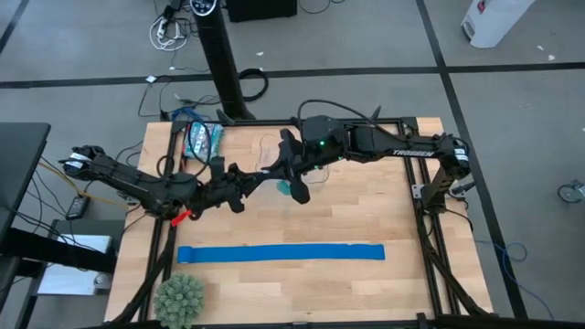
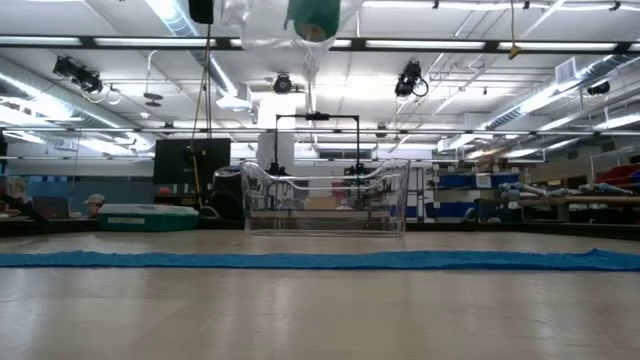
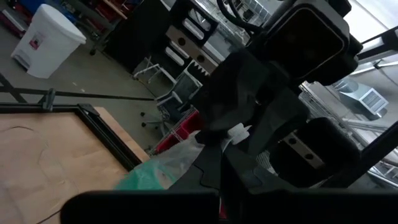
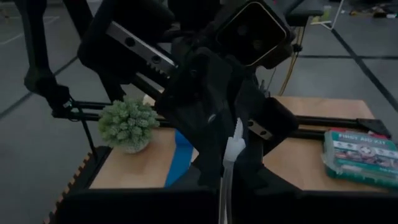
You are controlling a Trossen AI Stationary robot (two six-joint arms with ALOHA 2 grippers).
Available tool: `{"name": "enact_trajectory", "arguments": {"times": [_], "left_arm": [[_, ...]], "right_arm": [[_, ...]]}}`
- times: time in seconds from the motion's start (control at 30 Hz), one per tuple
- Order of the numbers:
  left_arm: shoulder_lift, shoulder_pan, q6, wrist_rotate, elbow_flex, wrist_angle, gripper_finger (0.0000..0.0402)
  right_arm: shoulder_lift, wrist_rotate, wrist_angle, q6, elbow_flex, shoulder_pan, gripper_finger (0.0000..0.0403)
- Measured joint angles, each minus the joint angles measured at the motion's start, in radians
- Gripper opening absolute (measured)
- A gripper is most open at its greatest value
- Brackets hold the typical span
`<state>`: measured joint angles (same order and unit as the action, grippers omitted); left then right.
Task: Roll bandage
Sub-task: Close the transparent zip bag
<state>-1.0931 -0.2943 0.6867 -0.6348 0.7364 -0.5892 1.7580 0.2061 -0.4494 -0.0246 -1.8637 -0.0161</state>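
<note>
Hovering above the middle of the worktop, the two arms meet claw to claw, and a small teal-green bundle inside a clear plastic bag hangs between them, clear of the wood. The left claw is shut, its tips reaching rightward toward the bag; what it pinches cannot be told. The right claw is also shut and appears to nip the bag's upper edge, with a white tag showing at its fingertips. From table height the teal bundle is seen dangling high over the surface. The bandage lies unrolled on the near half of the worktop, its long axis running left to right. This long blue strip lies flat left to right on the near half, well apart, with a small green plant at the near left corner and a first aid kit at the far left.
</note>
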Motion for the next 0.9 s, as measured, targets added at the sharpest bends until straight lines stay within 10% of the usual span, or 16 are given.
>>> {"name": "enact_trajectory", "arguments": {"times": [0.9], "left_arm": [[0.000, 0.000, -0.028, -0.023, 0.000, 0.003, 0.0004]], "right_arm": [[-0.045, 0.028, -0.261, 0.057, -0.001, -0.032, 0.0000]]}}
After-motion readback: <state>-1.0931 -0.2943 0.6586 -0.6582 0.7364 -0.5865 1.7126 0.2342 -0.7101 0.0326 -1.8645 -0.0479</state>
